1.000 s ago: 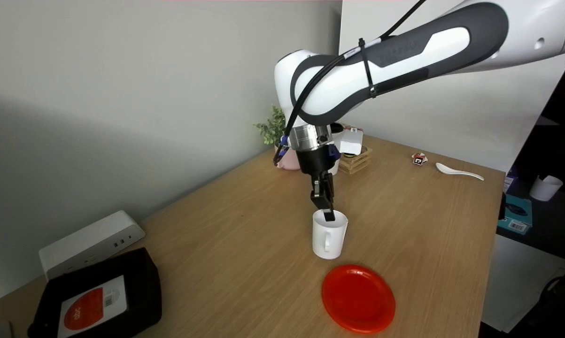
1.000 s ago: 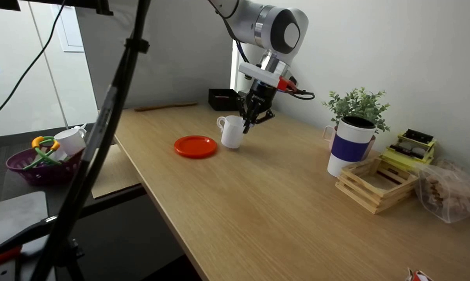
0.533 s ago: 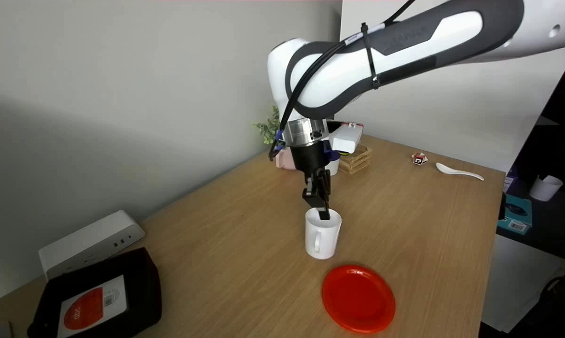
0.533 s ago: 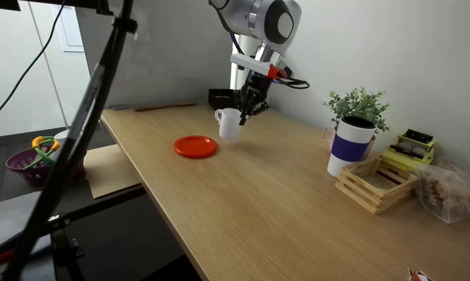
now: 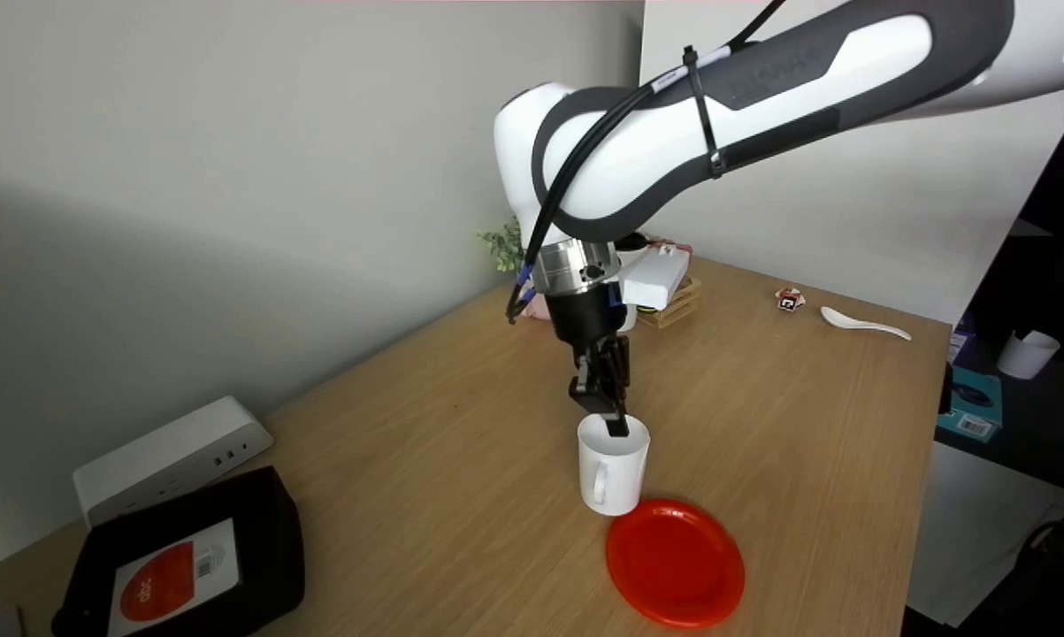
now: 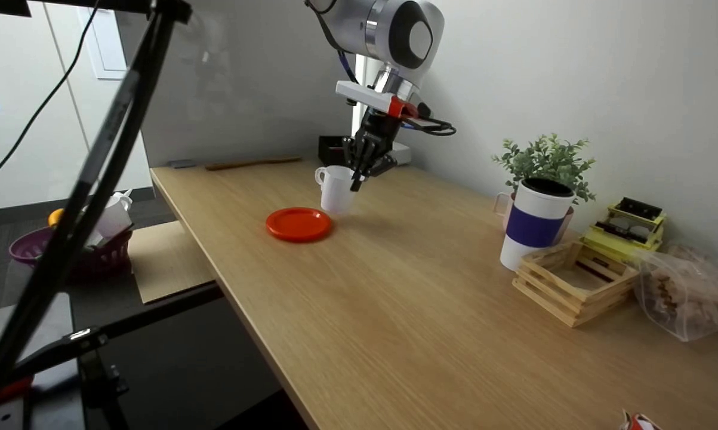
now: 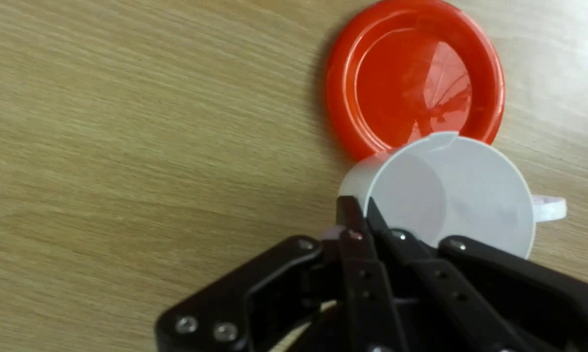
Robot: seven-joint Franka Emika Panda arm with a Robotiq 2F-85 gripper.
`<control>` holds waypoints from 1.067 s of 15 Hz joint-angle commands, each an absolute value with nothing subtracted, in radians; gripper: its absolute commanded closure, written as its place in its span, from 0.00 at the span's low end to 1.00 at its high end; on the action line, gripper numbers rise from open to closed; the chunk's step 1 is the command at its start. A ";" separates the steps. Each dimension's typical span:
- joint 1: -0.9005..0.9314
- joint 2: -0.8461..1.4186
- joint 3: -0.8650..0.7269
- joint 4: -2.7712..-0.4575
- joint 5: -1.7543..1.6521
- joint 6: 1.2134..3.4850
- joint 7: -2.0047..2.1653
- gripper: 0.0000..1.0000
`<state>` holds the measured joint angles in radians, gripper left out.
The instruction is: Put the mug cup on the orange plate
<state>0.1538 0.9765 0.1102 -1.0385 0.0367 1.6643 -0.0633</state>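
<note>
The mug cup is small, plain white and upright, in both exterior views (image 5: 616,482) (image 6: 335,194). In the wrist view the mug (image 7: 489,190) shows its open top, with the handle to the right. My gripper (image 7: 363,203) is shut on the mug's wall, one finger inside and one outside. The gripper shows in both exterior views too (image 5: 618,430) (image 6: 355,187). The mug hangs a little above the table. The orange plate (image 5: 675,564) lies flat beside it, bare, also in an exterior view (image 6: 299,224). In the wrist view the mug covers the near edge of the plate (image 7: 391,93).
A black box (image 5: 271,540) and a white power block (image 5: 178,460) lie by the wall. A tall white cup with a blue band (image 6: 535,224), a plant (image 6: 547,158) and a wooden crate (image 6: 552,298) stand farther off. A white spoon (image 5: 863,325) lies near an edge.
My gripper has lifted the mug off the table and carried it nearer the plate, leftward in an exterior view. The plate has not moved.
</note>
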 commanded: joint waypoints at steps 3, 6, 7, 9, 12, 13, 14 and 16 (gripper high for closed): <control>0.146 0.910 0.118 -1.196 0.065 1.730 -0.042 1.00; 0.157 0.868 0.111 -1.259 0.059 1.770 -0.022 1.00; 0.165 0.852 0.108 -1.279 0.052 1.795 -0.014 1.00; 0.182 0.805 0.098 -1.341 0.028 1.856 0.006 1.00; 0.197 0.737 0.098 -1.432 0.015 1.925 0.052 1.00; 0.198 0.720 0.102 -1.456 0.016 1.938 0.059 1.00; 0.196 0.706 0.106 -1.478 0.026 1.945 0.066 1.00; 0.189 0.681 0.111 -1.527 0.041 1.957 0.073 1.00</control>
